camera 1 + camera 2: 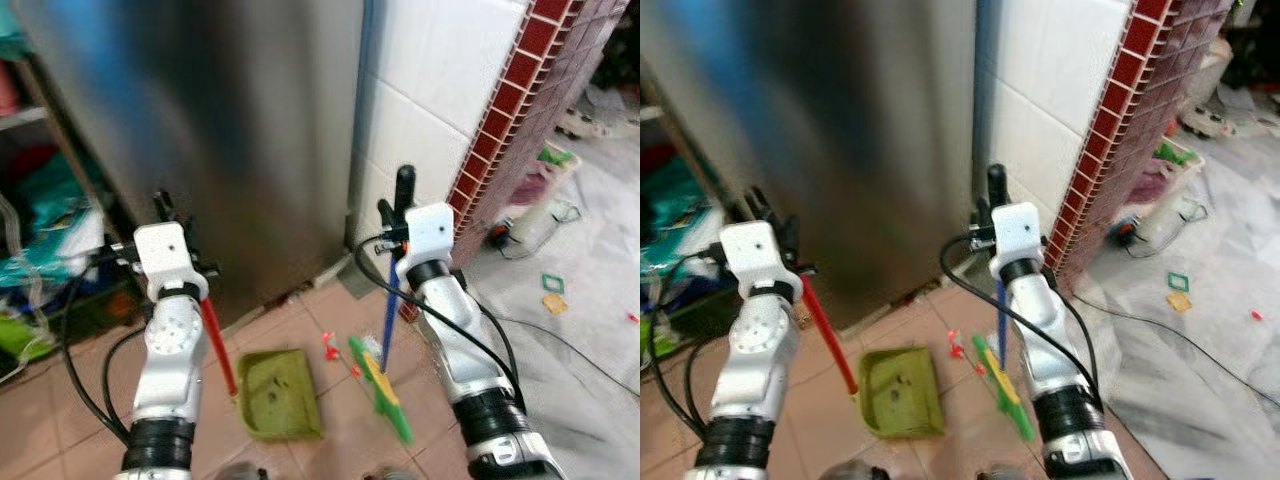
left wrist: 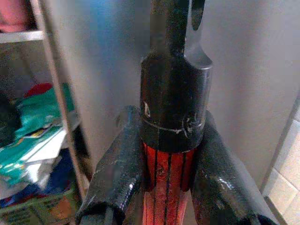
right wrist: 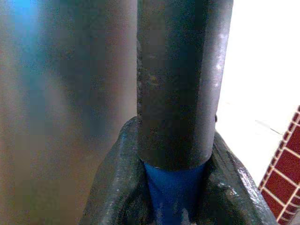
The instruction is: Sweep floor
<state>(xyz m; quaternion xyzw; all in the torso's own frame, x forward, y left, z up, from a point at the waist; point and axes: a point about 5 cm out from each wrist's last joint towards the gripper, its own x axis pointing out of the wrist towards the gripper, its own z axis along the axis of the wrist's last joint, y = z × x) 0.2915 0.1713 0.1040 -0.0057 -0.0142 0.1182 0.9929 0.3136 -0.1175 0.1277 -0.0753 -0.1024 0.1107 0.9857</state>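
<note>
A green dustpan (image 1: 276, 393) rests on the terracotta floor tiles, its red handle (image 1: 218, 345) rising to my left gripper (image 1: 172, 222). That gripper is shut on the red handle just under its black cap (image 2: 174, 101). My right gripper (image 1: 393, 222) is shut on the broom's blue stick (image 1: 389, 315), below the black grip (image 3: 180, 79). The green broom head (image 1: 382, 390) sits on the floor right of the dustpan. Small red scraps (image 1: 331, 345) lie between pan and broom, near the fridge foot.
A tall steel fridge (image 1: 220, 140) stands straight ahead, with a white tiled wall (image 1: 430, 100) and a red brick pillar (image 1: 520, 95) to its right. Cluttered shelves (image 1: 35, 220) are at the left. Cables and small litter (image 1: 553, 293) lie on the grey floor at the right.
</note>
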